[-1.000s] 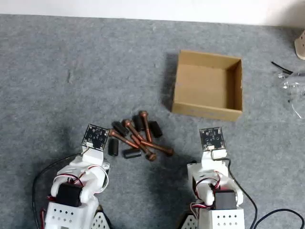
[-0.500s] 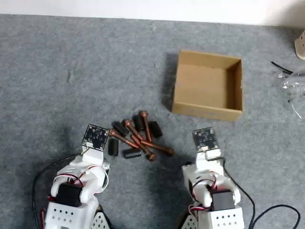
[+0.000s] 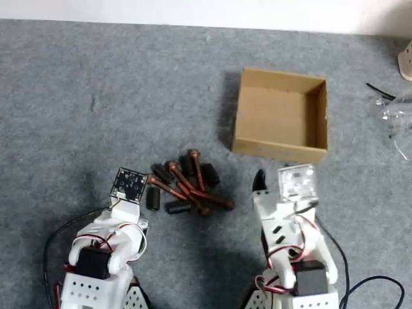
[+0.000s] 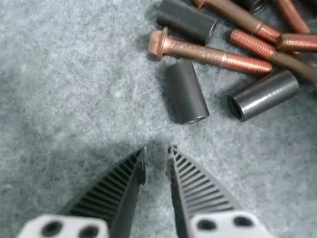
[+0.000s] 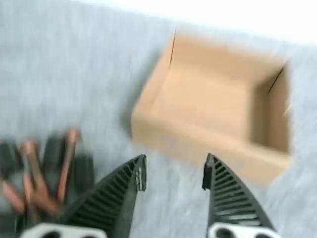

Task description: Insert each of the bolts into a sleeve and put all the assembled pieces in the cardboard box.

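Several copper bolts (image 3: 191, 187) lie crossed in a pile on the grey carpet, with short dark sleeves (image 3: 152, 199) among and beside them. The cardboard box (image 3: 278, 150) stands open behind and right of the pile. My left gripper (image 4: 156, 161) hovers low just short of one sleeve (image 4: 185, 91) and a bolt (image 4: 208, 52); only a narrow gap separates its fingers and nothing is in it. My right gripper (image 5: 173, 173) is open and empty, raised between the pile and the box (image 5: 198, 144), facing the box's front wall.
Another sleeve (image 4: 262, 94) lies beside the first, open end toward my left gripper. Clear plastic bits and a cable (image 3: 389, 106) lie at the right edge. Both arm bases (image 3: 103, 264) stand at the near edge.
My right arm has lifted and stretched forward toward the box. The left arm and the pile have stayed put.
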`<state>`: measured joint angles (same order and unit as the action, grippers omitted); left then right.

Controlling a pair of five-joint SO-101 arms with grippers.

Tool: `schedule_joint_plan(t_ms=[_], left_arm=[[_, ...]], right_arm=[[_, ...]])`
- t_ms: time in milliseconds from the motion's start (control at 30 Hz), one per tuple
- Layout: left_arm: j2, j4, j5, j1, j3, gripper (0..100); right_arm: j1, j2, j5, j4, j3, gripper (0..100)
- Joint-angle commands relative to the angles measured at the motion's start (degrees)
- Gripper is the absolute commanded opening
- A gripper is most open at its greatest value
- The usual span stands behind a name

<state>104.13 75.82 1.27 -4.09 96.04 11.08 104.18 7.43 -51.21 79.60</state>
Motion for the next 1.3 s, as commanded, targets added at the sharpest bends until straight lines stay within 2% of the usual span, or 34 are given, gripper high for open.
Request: schedule_joint_plan(t_ms=[0, 267, 467, 567, 700, 900, 1033, 1167, 1267], left_arm=[[0.7, 0.2, 0.1, 0.2, 1.1, 9], [0.7, 0.2, 0.1, 0.1, 1.1, 9], [0.7, -0.3, 0.4, -0.4, 0.8, 9], [0.7, -4.0, 1.3, 4.5, -2.5, 9], [0.7, -12.6, 14.0, 15.7, -15.3, 9], [0.0, -15.8, 14.3, 18.5, -25.1, 9], [-10.3, -17.8, 14.2, 18.5, -27.6, 9], [-31.0, -18.7, 14.2, 18.2, -35.4, 9], [-47.6, -18.6, 11.2, 18.1, -43.6, 9]], right_arm=[[-0.8, 0.6, -0.5, 5.5, -7.8, 17.8], [-0.6, 0.3, -0.5, 12.9, -10.9, 17.8], [-0.8, -6.2, -0.6, 10.6, -11.1, 17.8], [-0.7, -16.7, -0.6, 10.9, -13.7, 17.8], [-0.6, -33.3, -0.9, 9.4, -21.7, 17.8], [1.1, -47.1, -7.0, 3.4, -30.9, 17.8], [7.8, -47.3, -7.0, 2.9, -29.6, 17.8], [14.3, -47.7, -5.5, 3.0, -26.1, 17.8], [15.3, -47.8, -2.0, 3.1, -24.0, 17.8]])
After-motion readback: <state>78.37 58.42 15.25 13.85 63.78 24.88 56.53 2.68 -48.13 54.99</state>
